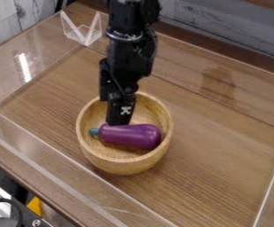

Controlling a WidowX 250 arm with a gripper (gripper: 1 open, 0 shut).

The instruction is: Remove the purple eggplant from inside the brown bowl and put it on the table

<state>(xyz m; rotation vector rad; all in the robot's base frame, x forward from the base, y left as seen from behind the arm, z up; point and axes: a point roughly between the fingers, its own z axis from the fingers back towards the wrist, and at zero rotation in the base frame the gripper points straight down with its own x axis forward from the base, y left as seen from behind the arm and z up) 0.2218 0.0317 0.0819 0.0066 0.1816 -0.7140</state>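
The purple eggplant [133, 135] lies on its side inside the brown bowl [115, 160], its teal stem cap pointing left. The bowl sits on the wooden table [222, 115] near the front. My black gripper [116, 105] points straight down with its fingers open and nothing between them. Its fingertips reach down into the bowl, just above and behind the eggplant, not touching it as far as I can see.
Clear acrylic walls [33, 62] edge the tabletop on all sides. A clear folded acrylic stand [80, 28] sits at the back left. Bare wood lies to the right and behind the bowl.
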